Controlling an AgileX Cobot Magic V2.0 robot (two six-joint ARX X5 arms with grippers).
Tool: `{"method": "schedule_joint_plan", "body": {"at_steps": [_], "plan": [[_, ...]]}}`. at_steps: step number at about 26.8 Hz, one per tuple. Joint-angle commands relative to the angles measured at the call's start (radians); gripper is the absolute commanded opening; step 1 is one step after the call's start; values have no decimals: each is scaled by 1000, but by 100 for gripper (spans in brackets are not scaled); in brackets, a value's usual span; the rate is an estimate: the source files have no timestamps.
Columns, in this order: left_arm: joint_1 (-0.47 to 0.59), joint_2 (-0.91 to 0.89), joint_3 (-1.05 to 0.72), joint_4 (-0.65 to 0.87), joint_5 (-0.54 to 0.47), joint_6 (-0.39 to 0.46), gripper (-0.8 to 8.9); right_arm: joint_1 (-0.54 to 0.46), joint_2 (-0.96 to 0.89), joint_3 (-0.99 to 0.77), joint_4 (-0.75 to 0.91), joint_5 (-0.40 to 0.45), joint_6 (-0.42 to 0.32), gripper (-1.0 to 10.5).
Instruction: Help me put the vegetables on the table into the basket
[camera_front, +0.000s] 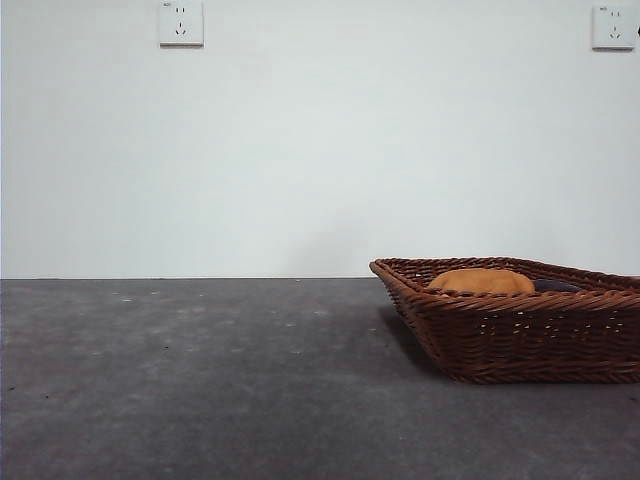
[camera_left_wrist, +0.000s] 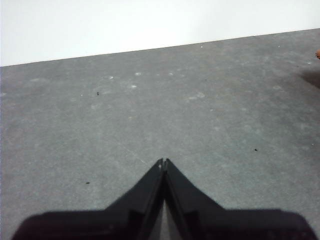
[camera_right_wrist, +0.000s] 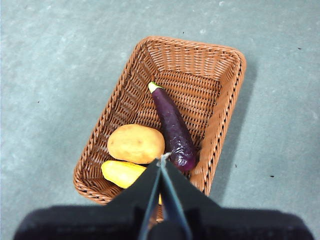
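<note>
On the left, the left hand (camera_left_wrist: 163, 162) hangs over bare worktop (camera_front: 200, 380) with its jaws pressed together and nothing between them; only a sliver of something orange-brown shows at the edge of its view, so it sits well apart from the work.

To the right stands the basket (camera_front: 520, 340), and all three vegetables lie inside it. The corn cob (camera_right_wrist: 122, 173) is at one end, touching the potato (camera_right_wrist: 136, 143) just beside it, and the long purple eggplant (camera_right_wrist: 173, 127) lies next to them, its long axis running along the basket's length with its pale stem end pointing toward the empty half. From the front, only the top of the potato and a dark edge of the eggplant rise above the braided rim.

The right hand (camera_right_wrist: 163, 161) is held high and back from the basket, tilted toward it — jaws closed on nothing. It is plainly the nearer arm, yet no vegetable shows on the worktop, so I judge the task complete; what remains is likely only to draw the right arm clear.
</note>
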Motion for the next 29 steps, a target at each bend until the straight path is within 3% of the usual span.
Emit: {"method": "schedule_joint_plan", "body": {"at_steps": [1,7,10,13,16,21,29], "plan": [[3,6,-10,6,0,-6,-3,1,2,0,6,0,-5,2],[3,29,-10,6,0,-6,-3,1,-3,0,6,12,-11,2],[3,37,-10,6,0,-6,-3,0,-80,0,2,135,-36,2],[3,40,-10,6,0,-6,-3,0,-223,-24,63,85,-34,2],[3,40,-10,6,0,-6,-3,-9,-406,-147,223,87,-6,2],[3,40,-10,6,0,-6,-3,-34,-705,-513,490,90,80,2],[3,40,-10,6,0,-6,-3,-34,-937,-854,577,145,79,2]]}}
